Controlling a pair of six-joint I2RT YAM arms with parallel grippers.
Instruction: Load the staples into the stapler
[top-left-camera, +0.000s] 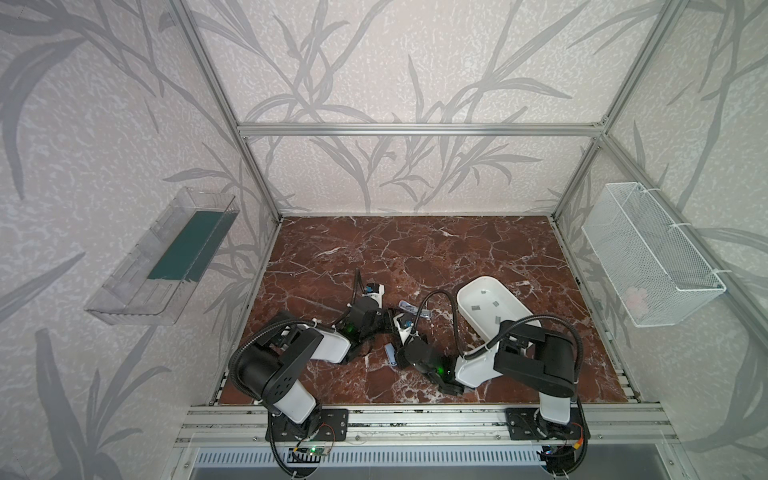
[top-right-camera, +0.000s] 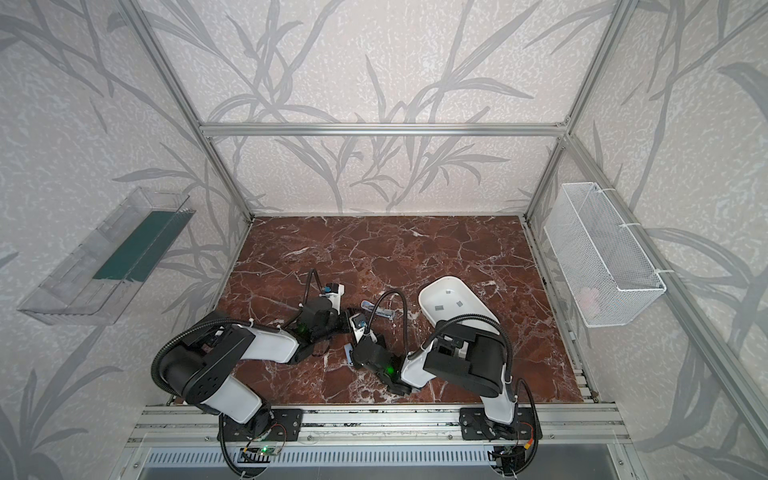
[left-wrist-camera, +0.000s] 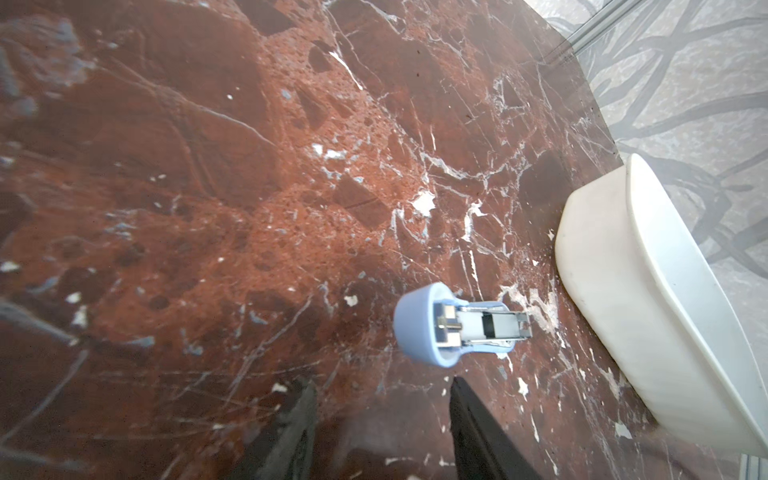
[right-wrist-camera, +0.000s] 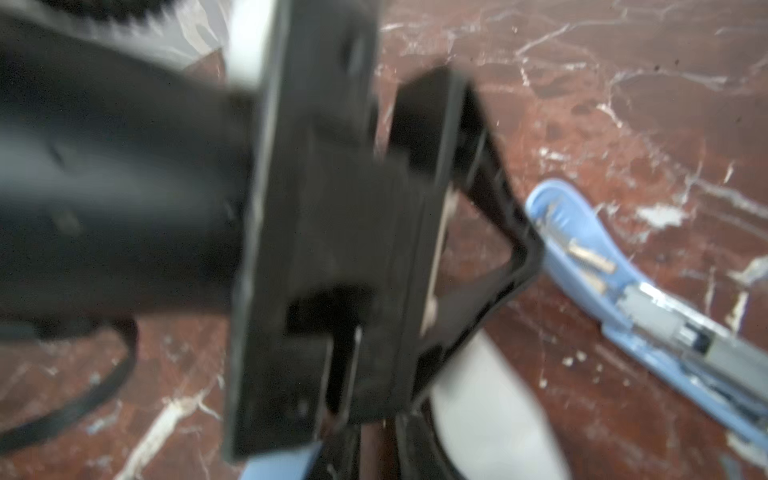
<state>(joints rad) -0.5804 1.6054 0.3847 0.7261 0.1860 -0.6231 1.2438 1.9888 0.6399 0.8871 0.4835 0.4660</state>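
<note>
The light-blue stapler (top-left-camera: 411, 309) (top-right-camera: 376, 309) lies folded open on the marble table, its metal magazine bared. In the left wrist view I see the stapler (left-wrist-camera: 453, 326) end-on, just ahead of my left gripper (left-wrist-camera: 382, 399), which is open and empty. In a top view the left gripper (top-left-camera: 392, 319) sits right beside the stapler. Several grey staples (top-left-camera: 476, 308) lie in the white tray (top-left-camera: 459, 301). My right gripper (right-wrist-camera: 374, 453) is to the right of the left gripper's body. Its jaws stand close together but are blurred, and the stapler (right-wrist-camera: 602, 266) lies off to one side.
A small light-blue piece (top-left-camera: 390, 355) lies on the table beside the right gripper. The white tray (left-wrist-camera: 623, 270) stands to the right of the stapler. A clear plastic bin (top-left-camera: 162, 257) hangs on the left wall and a white wire basket (top-left-camera: 652, 257) on the right wall.
</note>
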